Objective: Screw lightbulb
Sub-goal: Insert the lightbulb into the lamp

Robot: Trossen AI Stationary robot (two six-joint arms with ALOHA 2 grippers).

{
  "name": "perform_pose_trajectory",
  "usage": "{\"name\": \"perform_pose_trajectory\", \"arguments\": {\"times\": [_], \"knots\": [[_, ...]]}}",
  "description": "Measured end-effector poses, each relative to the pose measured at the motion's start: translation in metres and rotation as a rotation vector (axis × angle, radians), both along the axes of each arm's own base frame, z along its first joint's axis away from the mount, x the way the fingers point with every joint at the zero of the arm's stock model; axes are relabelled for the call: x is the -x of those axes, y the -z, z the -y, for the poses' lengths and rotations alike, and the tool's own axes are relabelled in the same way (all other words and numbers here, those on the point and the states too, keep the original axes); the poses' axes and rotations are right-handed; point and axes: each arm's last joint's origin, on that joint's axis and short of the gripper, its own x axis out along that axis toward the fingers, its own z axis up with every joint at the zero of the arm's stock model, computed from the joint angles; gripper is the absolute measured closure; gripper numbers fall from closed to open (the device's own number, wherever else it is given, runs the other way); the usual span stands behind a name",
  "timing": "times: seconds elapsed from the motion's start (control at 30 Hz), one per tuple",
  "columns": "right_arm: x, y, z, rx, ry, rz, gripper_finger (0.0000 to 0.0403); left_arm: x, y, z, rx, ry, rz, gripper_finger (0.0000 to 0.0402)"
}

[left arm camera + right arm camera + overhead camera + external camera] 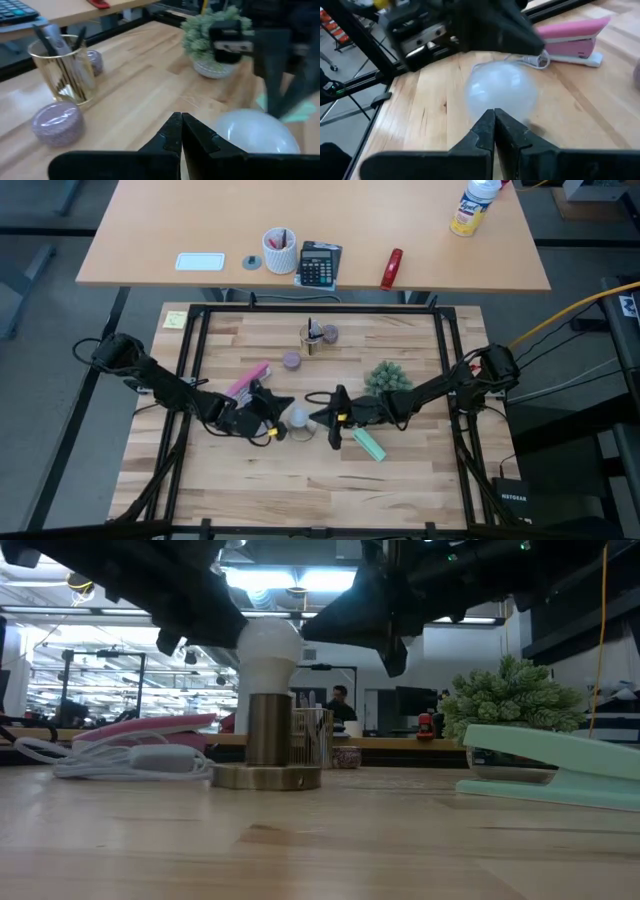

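Item: lightbulb (270, 643). Frosted white globe standing upright on a brass socket (268, 730), whose round base plate sits flat on the wooden table (330, 850). Near table centre in the high view. Upright seating keeps the globe reachable from both sides for turning; whether the thread is fully home cannot be told, since the collar hides it.

Item: left gripper (268, 420). Fingers pressed together, holding nothing. Tips sit at about 9 o'clock of the bulb, very close to the glass; contact is not clear. Arm reaches in low and stretched from the table's 9 o'clock edge.

Item: right gripper (322, 416). Fingers likewise pressed together, empty. Tips at about 3 o'clock of the bulb, aimed at the globe. Arm extends from the 3 o'clock edge, passing over the potted plant (388, 379). The two closed tips bracket the bulb, probably to nudge or steady it.

Item: white cord (130, 762). Coiled at 9 o'clock of the socket, with an inline switch.

Item: pink stapler (247, 380). At 10 o'clock of the bulb.

Item: mint-green stapler (369, 444). At 4 o'clock of the bulb, clear of the work.

Item: gold pen cup (62, 67). At 12 o'clock, well apart.
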Motion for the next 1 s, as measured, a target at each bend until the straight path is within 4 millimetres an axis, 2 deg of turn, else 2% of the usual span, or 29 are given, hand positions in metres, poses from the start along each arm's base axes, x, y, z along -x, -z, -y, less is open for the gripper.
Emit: {"name": "perform_pose_trajectory", "arguments": {"times": [0.27, 0.47, 0.63, 0.73, 0.87, 1.0], "knots": [[0.002, -0.002, -0.008, 0.035, 0.080, 0.028, 0.0389, -0.002, 0.000, -0.010, -0.031, -0.029, -0.025, 0.0400], [0.000, -0.011, -0.006, 0.063, 0.098, 0.117, 0.0389, 0.003, -0.017, -0.010, -0.061, -0.006, 0.020, 0.0400], [-0.001, -0.014, -0.004, 0.096, 0.138, 0.145, 0.0389, 0.016, -0.041, 0.000, 0.004, 0.167, 0.084, 0.0400], [-0.001, -0.013, 0.000, 0.101, 0.152, 0.134, 0.0389, 0.021, -0.048, 0.009, 0.077, 0.315, 0.104, 0.0400], [-0.003, -0.013, 0.007, 0.102, 0.171, 0.133, 0.0389, 0.024, -0.042, 0.024, 0.144, 0.454, 0.072, 0.0400], [-0.004, -0.013, 0.010, 0.106, 0.170, 0.127, 0.0389, 0.021, -0.028, 0.035, 0.142, 0.485, 0.015, 0.0400]]}}
